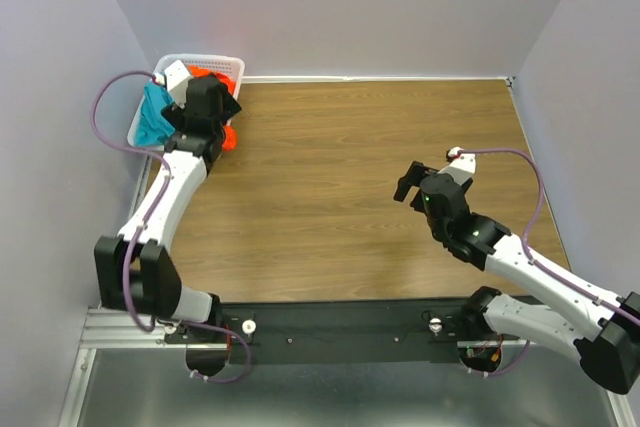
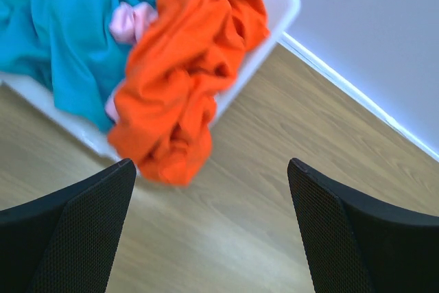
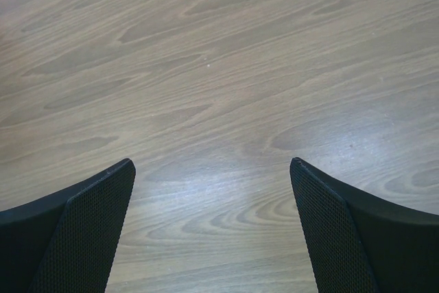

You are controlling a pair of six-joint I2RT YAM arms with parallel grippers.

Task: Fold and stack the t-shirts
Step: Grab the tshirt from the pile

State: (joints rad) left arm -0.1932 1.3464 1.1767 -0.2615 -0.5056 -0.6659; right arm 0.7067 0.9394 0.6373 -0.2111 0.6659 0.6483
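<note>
Three t-shirts lie bunched in the white basket [image 2: 285,5] at the table's far left corner. The bright orange one [image 2: 185,80] spills over the basket's near rim onto the wood. The teal one [image 2: 62,25] fills the left side, and a bit of the pink one [image 2: 130,22] shows between them. My left gripper [image 2: 211,164] hovers open just short of the orange shirt's hanging end, touching nothing. From above, the orange shirt [image 1: 229,137] and the teal shirt [image 1: 153,117] peek out around the left wrist. My right gripper [image 1: 408,183] is open over bare wood at the right middle, with nothing between its fingers [image 3: 82,231].
The wooden table [image 1: 330,177] is walled in by grey panels on the left, back and right. The basket [image 1: 236,62] sits tight against the left and back walls. A black rail with both arm bases runs along the near edge.
</note>
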